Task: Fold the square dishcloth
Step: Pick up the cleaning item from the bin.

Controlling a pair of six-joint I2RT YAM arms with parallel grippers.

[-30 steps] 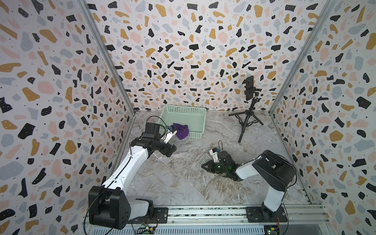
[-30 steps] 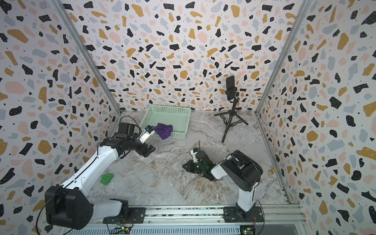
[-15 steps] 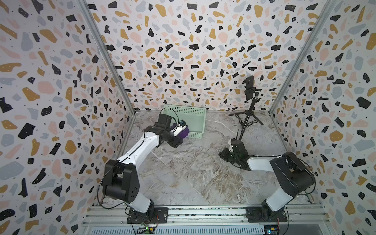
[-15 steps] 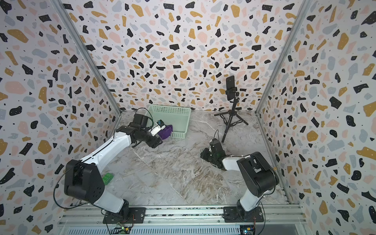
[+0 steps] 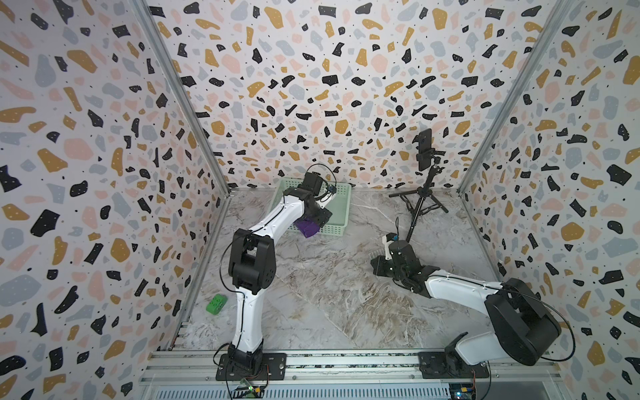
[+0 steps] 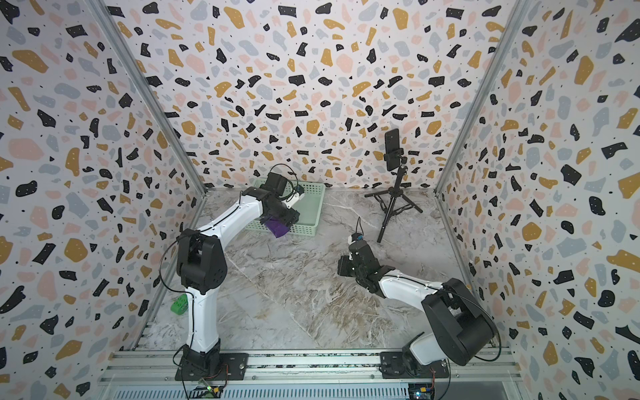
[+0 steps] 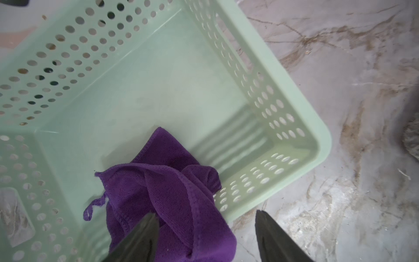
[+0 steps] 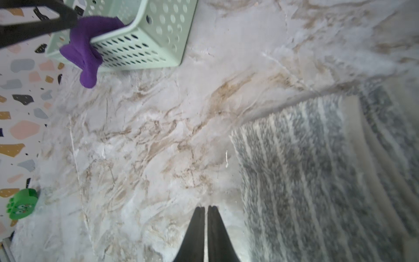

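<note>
The purple dishcloth (image 7: pixel 167 188) lies crumpled over the front rim of the green basket (image 7: pixel 317 145); part is inside and part hangs outside (image 8: pixel 86 50). My left gripper (image 7: pixel 205 213) is open over that bunch. One finger rests on the cloth and the other hangs over the table outside the basket. Both top views show it at the basket's front left (image 5: pixel 317 221) (image 6: pixel 284 221). My right gripper (image 8: pixel 206 207) is shut on nothing, low over the marble right of centre (image 5: pixel 375 270). It sits beside a folded grey striped cloth (image 8: pixel 317 170).
A phone on a black tripod (image 5: pixel 424 194) stands at the back right, just behind my right arm. A green toy block (image 5: pixel 216 304) lies by the left wall. The basket (image 5: pixel 347 207) sits against the back wall.
My left arm has reached from the table's left to the basket rim, and its jaws have narrowed round the purple cloth. My right arm has swung from the centre to the right.
</note>
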